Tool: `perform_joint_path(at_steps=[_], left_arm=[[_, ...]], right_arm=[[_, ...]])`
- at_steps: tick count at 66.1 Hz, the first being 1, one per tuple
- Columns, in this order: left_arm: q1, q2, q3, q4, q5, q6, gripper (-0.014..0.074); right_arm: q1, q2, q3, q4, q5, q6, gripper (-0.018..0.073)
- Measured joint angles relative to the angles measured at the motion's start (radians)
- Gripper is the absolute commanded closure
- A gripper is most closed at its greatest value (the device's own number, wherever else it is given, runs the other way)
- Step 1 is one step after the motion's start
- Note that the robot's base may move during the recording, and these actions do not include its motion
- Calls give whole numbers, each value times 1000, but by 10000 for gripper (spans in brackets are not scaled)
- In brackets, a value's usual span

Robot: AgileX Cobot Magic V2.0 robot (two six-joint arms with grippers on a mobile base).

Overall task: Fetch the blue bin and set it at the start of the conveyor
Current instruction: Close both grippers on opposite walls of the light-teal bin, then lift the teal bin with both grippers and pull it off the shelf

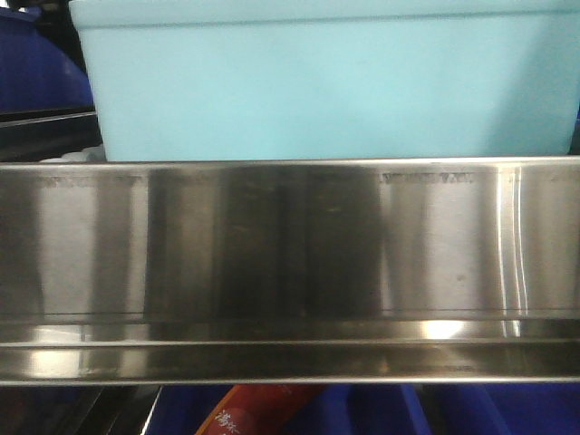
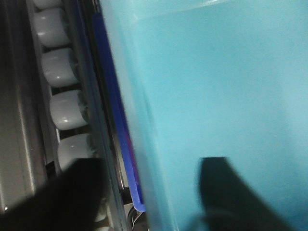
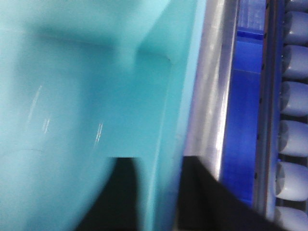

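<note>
Only the front view carries any markings. The steel shelf front [image 1: 290,263] has a faint stamped line [image 1: 426,178] along its top lip, just below the blue bin [image 1: 326,82]. A matching trace sits at the left end [image 1: 77,181]. Both are too faint and smeared to read. Under the shelf, a red-orange pack [image 1: 267,406] bears white Chinese characters [image 1: 225,419]. They are cut off by the picture edge and not legible. In both wrist views, no text can be read.

Bright glare bands lie on the steel shelf [image 1: 272,254], dark in its middle. Both wrist views are blurred, the bin [image 2: 216,86] out of focus.
</note>
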Motion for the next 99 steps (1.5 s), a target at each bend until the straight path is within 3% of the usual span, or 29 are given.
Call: perform_joint_path(at_steps=[5,30,45,54,77,99], left_arm=[[0,0,0,0,0,0,708],[0,-25,0,-20,15,-16,708],[-58,-176,2,4,18,-22,708],[-85,-289,35,13,26,-49,708],[-87,-541,117,39,80,-90,708],[-87,-550,122,79,81,-100,708]], right_arm=[[0,2,0,5,-3,10,711],[0,-48,0,5,9,16,712],[0,-223,0,5,42,16,712],[19,-333,0,5,91,20,712],[142,-466,0,22,141,29,712],[149,-421,0,39,116,31,712]])
